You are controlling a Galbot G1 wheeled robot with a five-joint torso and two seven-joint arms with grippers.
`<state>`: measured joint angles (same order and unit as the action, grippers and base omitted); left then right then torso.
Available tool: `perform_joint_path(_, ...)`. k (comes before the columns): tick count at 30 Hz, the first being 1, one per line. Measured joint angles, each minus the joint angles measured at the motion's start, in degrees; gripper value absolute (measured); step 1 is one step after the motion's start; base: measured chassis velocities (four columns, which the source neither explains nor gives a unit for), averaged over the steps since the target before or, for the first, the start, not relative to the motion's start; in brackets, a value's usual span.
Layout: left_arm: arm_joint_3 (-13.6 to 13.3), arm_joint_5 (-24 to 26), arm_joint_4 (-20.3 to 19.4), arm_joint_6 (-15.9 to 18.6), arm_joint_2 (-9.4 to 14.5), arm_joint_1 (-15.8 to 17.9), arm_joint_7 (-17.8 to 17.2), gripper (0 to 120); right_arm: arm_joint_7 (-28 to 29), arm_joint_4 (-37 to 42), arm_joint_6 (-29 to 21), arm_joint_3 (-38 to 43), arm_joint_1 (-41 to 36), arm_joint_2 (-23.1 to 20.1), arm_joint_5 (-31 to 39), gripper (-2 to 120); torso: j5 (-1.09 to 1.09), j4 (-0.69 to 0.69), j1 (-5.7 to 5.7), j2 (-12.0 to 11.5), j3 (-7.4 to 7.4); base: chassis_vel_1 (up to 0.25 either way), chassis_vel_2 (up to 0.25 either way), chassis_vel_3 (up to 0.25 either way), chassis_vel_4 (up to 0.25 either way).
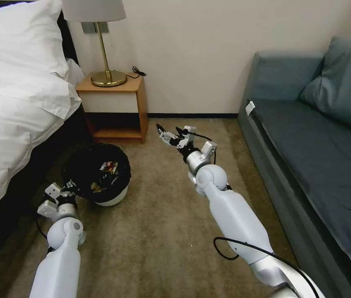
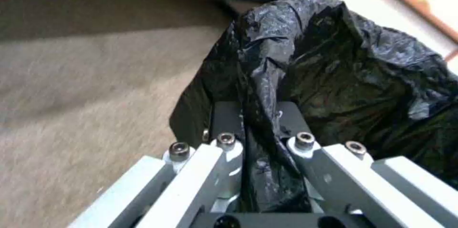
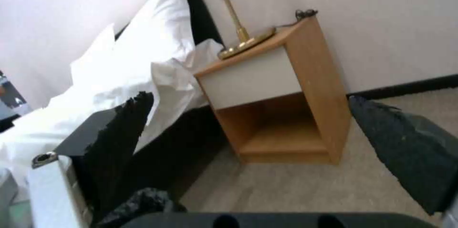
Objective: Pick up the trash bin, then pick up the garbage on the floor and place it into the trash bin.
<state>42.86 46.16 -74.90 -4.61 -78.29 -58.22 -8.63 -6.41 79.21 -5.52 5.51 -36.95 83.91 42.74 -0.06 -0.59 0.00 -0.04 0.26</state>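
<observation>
Gripping the trash bin [image 1: 100, 174] liner at its 8 o'clock rim, left gripper [image 1: 68, 187], litter apparently inside, right gripper [image 1: 168, 134] empty, jaws spread, at 2 o'clock.

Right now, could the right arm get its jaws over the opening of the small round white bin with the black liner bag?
Probably yes. The right gripper hangs open and empty above bare carpet, beside the liner-wrapped white bin, with nothing between them. The left gripper grips the liner only at the near rim.
</observation>
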Motion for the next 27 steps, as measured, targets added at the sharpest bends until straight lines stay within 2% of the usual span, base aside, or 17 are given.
perform_joint_path(2, 0.0, 1.4, 2.5, -0.3, 0.2, 0.5, 0.4, 5, -0.6, 0.2, 0.1, 0.3, -0.8, 0.0, -0.7, 100, 0.0, 0.01, 0.0, 0.0, 0.0, 0.0, 0.0, 0.0, 0.0)
perform_joint_path(5, 0.0, 1.0, 3.8, -0.6, 0.6, 0.7, 0.4, 5, -0.9, 0.3, 0.3, 0.5, -1.4, 0.3, -1.2, 100, 0.04, 0.02, 0.0, 0.0, -0.01, 0.0, 0.0, 0.0, 0.0)
perform_joint_path(21, -0.3, -3.4, 5.8, 1.2, 2.0, 1.8, -0.7, 7, -2.3, 0.7, 1.7, 1.1, -4.2, 0.2, -2.2, 100, 0.01, -0.01, 0.0, 0.0, 0.0, 0.0, 0.0, 0.0, 0.0)
perform_joint_path(23, -0.5, -5.0, 5.5, 1.4, 2.0, 1.9, -1.1, 18, -2.7, 0.7, 2.0, 1.2, -4.8, 0.2, -2.2, 100, -0.01, -0.01, 0.0, 0.0, 0.01, 0.0, 0.0, 0.0, 0.0)
perform_joint_path(25, -0.6, -5.5, 5.3, 1.6, 2.0, 1.9, -1.2, 22, -2.9, 0.7, 2.0, 1.3, -4.9, 0.2, -2.2, 100, -0.02, -0.01, 0.0, 0.0, 0.01, 0.0, 0.0, 0.0, 0.0)
perform_joint_path(27, -0.9, -6.8, 4.6, 2.3, 2.0, 2.0, -1.4, 33, -3.3, 0.7, 2.1, 1.3, -5.0, 0.5, -2.1, 100, -0.03, -0.03, 0.0, 0.0, 0.01, 0.0, 0.0, 0.0, 0.0)
